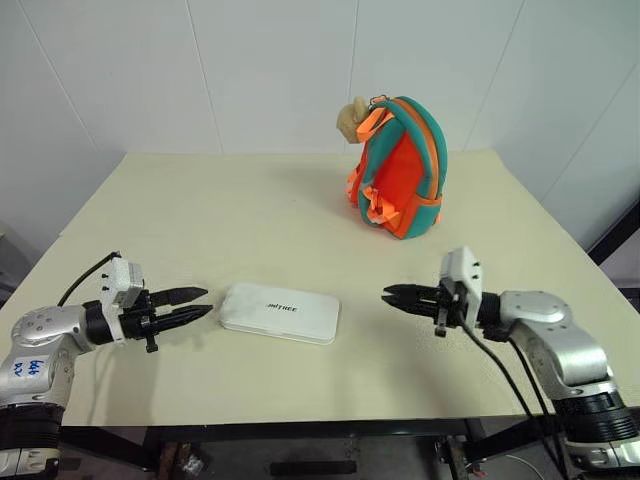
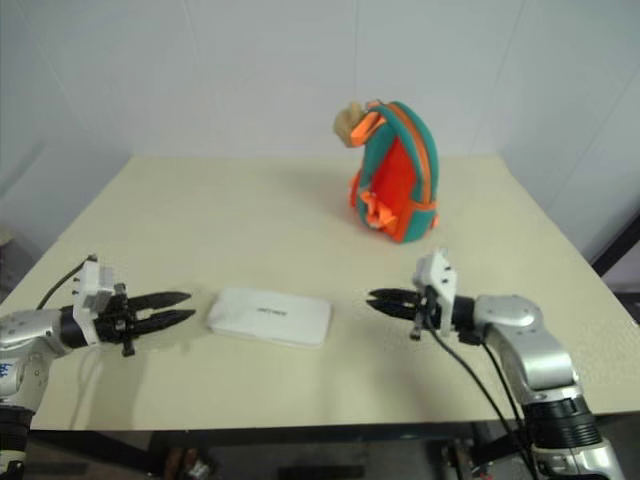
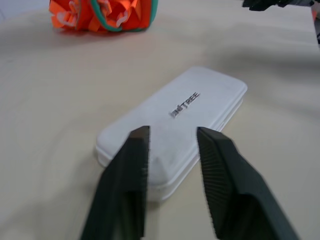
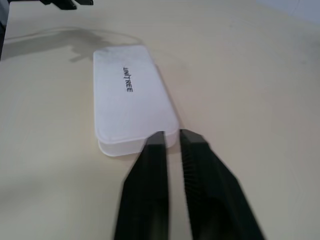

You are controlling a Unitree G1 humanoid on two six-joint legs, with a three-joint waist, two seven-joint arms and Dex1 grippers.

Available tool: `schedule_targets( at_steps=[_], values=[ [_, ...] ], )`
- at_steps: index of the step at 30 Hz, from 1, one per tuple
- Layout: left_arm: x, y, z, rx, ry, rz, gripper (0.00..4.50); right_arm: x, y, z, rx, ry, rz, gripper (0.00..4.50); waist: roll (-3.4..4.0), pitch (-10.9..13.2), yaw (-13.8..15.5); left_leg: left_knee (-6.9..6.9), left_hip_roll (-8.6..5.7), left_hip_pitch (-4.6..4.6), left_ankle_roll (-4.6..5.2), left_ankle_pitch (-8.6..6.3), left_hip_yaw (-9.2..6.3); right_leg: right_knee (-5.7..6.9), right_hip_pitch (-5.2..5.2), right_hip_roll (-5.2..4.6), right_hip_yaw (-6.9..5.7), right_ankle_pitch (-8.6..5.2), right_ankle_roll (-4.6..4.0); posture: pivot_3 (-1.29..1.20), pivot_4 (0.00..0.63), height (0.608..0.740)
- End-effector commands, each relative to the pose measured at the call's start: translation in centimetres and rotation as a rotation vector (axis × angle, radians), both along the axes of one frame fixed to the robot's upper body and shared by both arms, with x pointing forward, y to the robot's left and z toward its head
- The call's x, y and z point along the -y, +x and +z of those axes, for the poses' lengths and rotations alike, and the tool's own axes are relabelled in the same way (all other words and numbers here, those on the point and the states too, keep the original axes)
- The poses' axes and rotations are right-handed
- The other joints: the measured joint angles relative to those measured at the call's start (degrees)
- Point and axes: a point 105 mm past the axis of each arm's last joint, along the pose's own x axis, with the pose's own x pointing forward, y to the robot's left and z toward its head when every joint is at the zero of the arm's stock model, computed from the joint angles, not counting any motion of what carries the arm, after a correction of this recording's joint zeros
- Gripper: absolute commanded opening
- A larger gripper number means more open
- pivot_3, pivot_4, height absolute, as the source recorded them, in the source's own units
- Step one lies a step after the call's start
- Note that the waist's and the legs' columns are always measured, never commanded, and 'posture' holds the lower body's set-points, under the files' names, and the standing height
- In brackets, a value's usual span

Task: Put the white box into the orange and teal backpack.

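dark "unitree" lettering on the lid of the white box (image 3: 180, 125)

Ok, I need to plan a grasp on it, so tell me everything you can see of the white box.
The white box is a flat rectangular case with rounded corners, smooth and plastic-looking, with small dark lettering on its lid and a seam round its side. It looks closed and lies flat on the table, lid up, near the front edge, well apart from the backpack. It lies between the two grippers; nothing but the table touches it.

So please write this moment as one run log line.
white box: flat on table | backpack: upright, far | left gripper: open, beside box | right gripper: slightly open, apart
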Motion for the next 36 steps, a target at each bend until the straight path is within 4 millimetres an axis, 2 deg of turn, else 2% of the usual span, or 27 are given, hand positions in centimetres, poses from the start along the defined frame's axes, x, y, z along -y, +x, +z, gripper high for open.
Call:
schedule_targets(
  at_steps=[1,2,6,9,13,19,22,36],
  values=[
    [-0.3,1.3,1.6,0.135,0.023,0.039,0.31,-0.3,0.6,-0.6,0.009,-0.055,-0.038,0.00,-0.02,0.0,0.2,0.00,0.00,0.00,0.00,0.00,0.00,0.00,0.00,0.00,0.00,0.00,0.00,0.00,0.150,0.740],
    [-0.4,1.8,1.8,0.157,0.021,0.055,0.02,-0.4,0.8,-1.0,-0.002,-0.070,-0.055,0.00,-0.04,0.0,0.3,0.01,0.00,0.00,0.00,0.01,0.00,0.00,0.00,0.00,0.00,0.01,-0.01,0.00,0.150,0.740],
    [-0.4,3.1,1.1,0.152,0.045,0.091,0.02,-0.8,1.9,-2.9,-0.079,-0.102,-0.113,0.00,-0.12,-0.1,0.1,0.04,0.00,-0.01,0.00,0.01,0.00,0.00,0.01,0.01,0.00,0.04,-0.01,0.00,0.150,0.740],
    [-0.6,4.0,0.0,0.119,0.059,0.129,0.02,-1.9,2.4,-4.1,-0.107,-0.131,-0.118,0.00,-0.12,-0.1,-0.3,0.03,0.00,0.00,0.00,0.01,0.01,0.00,0.00,0.02,0.00,0.04,0.00,0.00,0.150,0.740],
    [-0.9,4.7,-2.6,0.011,0.097,0.176,0.02,-3.2,3.7,-5.7,-0.140,-0.156,-0.174,0.00,-0.13,-0.1,-0.3,0.02,0.08,0.00,-0.01,0.02,0.00,0.04,-0.03,0.12,0.00,0.04,0.00,0.00,0.150,0.740],
    [-2.0,5.5,-3.1,-0.003,0.120,0.272,0.02,-4.8,3.8,-5.7,-0.147,-0.139,-0.163,0.00,-0.21,-0.1,0.0,0.02,0.08,-0.03,-0.02,0.02,0.00,0.06,-0.04,0.12,0.00,0.04,0.00,0.00,0.150,0.740],
    [-1.9,5.5,-3.4,-0.025,0.120,0.268,0.02,-5.3,3.8,-5.7,-0.154,-0.127,-0.157,0.00,-0.22,-0.1,-0.1,0.02,0.08,-0.03,-0.02,0.02,-0.01,0.07,-0.04,0.12,0.00,0.04,0.00,0.00,0.150,0.740],
    [3.6,7.0,-5.0,-0.071,0.033,0.151,0.02,-6.2,3.5,-5.9,-0.175,-0.122,-0.137,0.00,-0.26,-0.2,-0.1,0.03,0.08,-0.01,-0.05,0.04,-0.02,0.11,-0.03,0.14,0.01,0.05,0.01,0.00,0.150,0.740]
  ],
)
